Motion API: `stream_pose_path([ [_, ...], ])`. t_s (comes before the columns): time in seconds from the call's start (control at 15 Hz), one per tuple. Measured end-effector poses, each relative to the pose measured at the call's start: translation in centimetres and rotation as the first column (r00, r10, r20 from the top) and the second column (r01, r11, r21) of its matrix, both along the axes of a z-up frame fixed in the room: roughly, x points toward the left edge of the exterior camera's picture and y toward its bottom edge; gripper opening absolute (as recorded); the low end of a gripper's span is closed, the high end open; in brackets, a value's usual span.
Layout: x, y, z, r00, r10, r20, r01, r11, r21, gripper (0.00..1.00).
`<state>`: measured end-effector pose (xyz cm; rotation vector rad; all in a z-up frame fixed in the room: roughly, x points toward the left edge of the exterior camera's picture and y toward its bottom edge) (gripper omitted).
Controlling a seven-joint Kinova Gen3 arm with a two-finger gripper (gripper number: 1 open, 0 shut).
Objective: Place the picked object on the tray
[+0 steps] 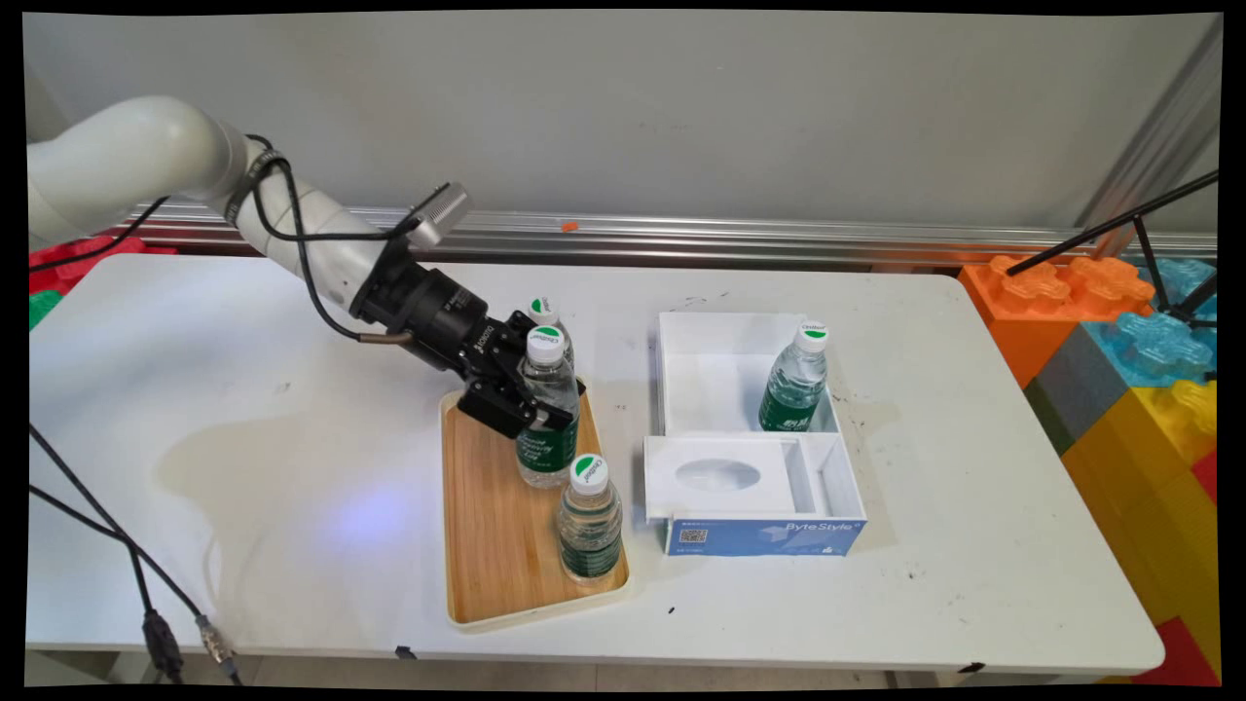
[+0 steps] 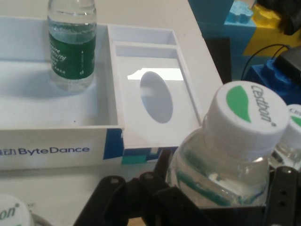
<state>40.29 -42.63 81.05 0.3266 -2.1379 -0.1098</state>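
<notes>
Bottle (image 1: pixel 547 414) between the claw's (image 1: pixel 533 407) fingers: the claw is clenched on its clear body, just under the shoulder, over the far end of the tray (image 1: pixel 492 526). Its base and part of its green label are in plain view below the fingers, but whether it touches the tray cannot be told. A second bottle (image 1: pixel 549 316) stands just behind it, mostly hidden; only its white cap and neck show. In the hand view the held bottle's cap (image 2: pixel 244 120) fills the lower right and the fingers are cut off by the bottom edge. A third bottle (image 1: pixel 589 521) stands upright at the tray's near right. The tray is wooden, oblong, with a pale raised rim. To the right lies an open white box (image 1: pixel 681 336), a fourth bottle (image 1: pixel 796 380) upright in its far compartment; its near part holds a white insert (image 1: pixel 720 477) with an oval hollow.
</notes>
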Motion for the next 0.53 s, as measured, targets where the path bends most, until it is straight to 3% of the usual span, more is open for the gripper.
stream_pose_path([
  [0.53, -0.6, -0.7, -1.6, 1.000, -0.003, 0.023, 0.004, 1.000, -0.029, 0.00],
])
